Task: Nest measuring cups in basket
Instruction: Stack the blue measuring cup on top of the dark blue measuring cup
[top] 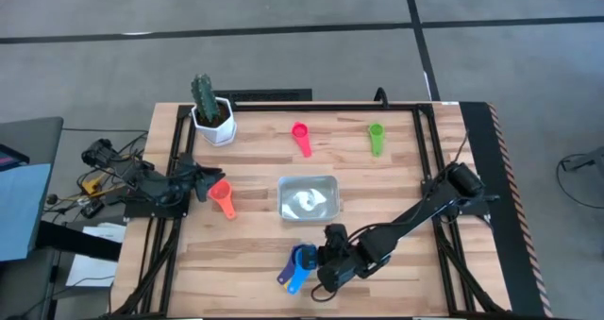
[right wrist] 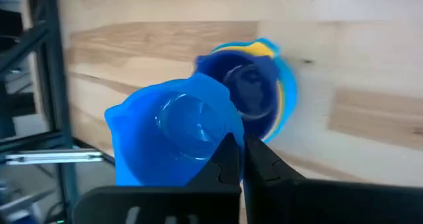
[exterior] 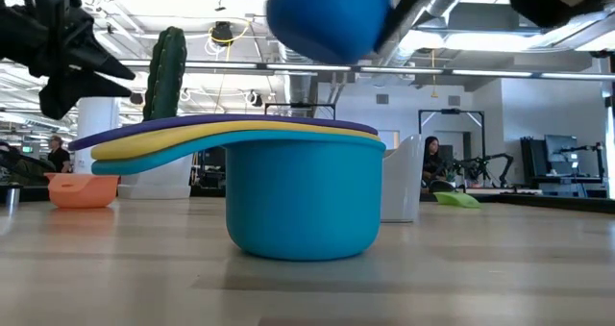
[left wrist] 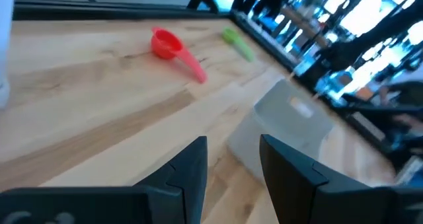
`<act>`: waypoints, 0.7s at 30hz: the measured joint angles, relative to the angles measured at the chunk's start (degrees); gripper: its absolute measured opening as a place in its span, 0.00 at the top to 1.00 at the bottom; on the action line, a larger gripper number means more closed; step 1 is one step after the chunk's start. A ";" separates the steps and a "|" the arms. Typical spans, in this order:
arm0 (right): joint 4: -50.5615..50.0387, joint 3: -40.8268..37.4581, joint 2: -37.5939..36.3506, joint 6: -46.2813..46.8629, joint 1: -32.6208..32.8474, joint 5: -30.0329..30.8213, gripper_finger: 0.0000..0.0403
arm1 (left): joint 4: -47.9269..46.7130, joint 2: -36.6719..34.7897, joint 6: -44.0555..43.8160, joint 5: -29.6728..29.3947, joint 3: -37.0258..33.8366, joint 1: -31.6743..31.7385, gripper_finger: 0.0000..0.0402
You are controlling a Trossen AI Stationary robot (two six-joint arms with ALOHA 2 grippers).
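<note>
Your right arm reaches in from the bench's right edge, stretched low and diagonally toward the front edge. Its right gripper (right wrist: 241, 159) is clenched on the rim of the blue cup (right wrist: 177, 131) and holds it clear of the wood, just above and beside the stack of nested cups (exterior: 288, 187). That stack sits near the front edge, about midway along it: a teal cup at the bottom, with yellow and purple handles fanned on top. From the low camera, the blue cup (exterior: 327, 16) hangs over the stack without touching it.

Your left arm lies along the left edge, level and pointing inward. The left gripper (left wrist: 234, 164) stands released, fingers apart with nothing between them. The orange-red cup (top: 224, 198) lies on the bench just beside its tip.

The basket (top: 308, 197) sits at the middle of the bench, behind the stack and apart from both grippers; you can't tell whether it holds anything. The pink cup (top: 301, 136) and the green cup (top: 376, 136) lie toward the back edge, well apart from either hand.
</note>
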 joint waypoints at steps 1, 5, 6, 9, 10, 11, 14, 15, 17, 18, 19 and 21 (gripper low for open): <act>0.53 0.48 0.41 0.56 -0.02 0.04 0.99 | 0.34 0.00 0.00 0.21 0.00 0.00 0.68; -1.37 1.10 0.91 2.16 -0.34 -1.36 0.99 | 0.76 0.04 0.02 1.05 0.02 -0.02 0.68; -0.70 1.46 1.08 2.72 -0.37 -1.49 0.99 | 0.78 0.04 0.02 1.02 0.00 -0.02 0.68; -1.45 1.47 1.10 4.33 -0.61 -2.47 0.99 | 0.74 0.02 0.69 0.98 0.00 -0.02 0.68; -1.71 1.39 1.10 4.49 -0.75 -2.87 0.99 | 0.74 0.02 1.02 0.98 0.01 -0.02 0.68; -1.34 1.39 1.18 4.54 -0.97 -3.06 0.99 | 0.74 0.02 1.13 0.98 0.00 -0.02 0.68; -2.85 1.44 1.16 4.56 -1.98 -3.52 0.99 | 0.65 0.02 1.52 0.96 0.00 -0.02 0.68; -3.29 1.44 1.16 4.55 -2.39 -4.00 0.99 | 0.63 0.02 2.00 0.96 0.00 -0.02 0.68; -3.89 1.44 1.16 4.17 -3.09 -4.88 0.99 | 0.64 0.02 2.66 0.97 0.00 -0.02 0.68; -3.88 1.44 1.16 4.12 -3.41 -5.21 0.99 | 0.60 0.02 3.07 0.96 0.00 -0.02 0.68; -3.85 1.44 1.16 3.96 -3.66 -5.65 0.99 | 0.63 0.02 3.60 0.97 0.01 -0.02 0.68; -3.59 1.41 1.16 3.69 -4.12 -5.88 0.99 | 0.67 0.02 4.40 0.96 0.00 -0.02 0.68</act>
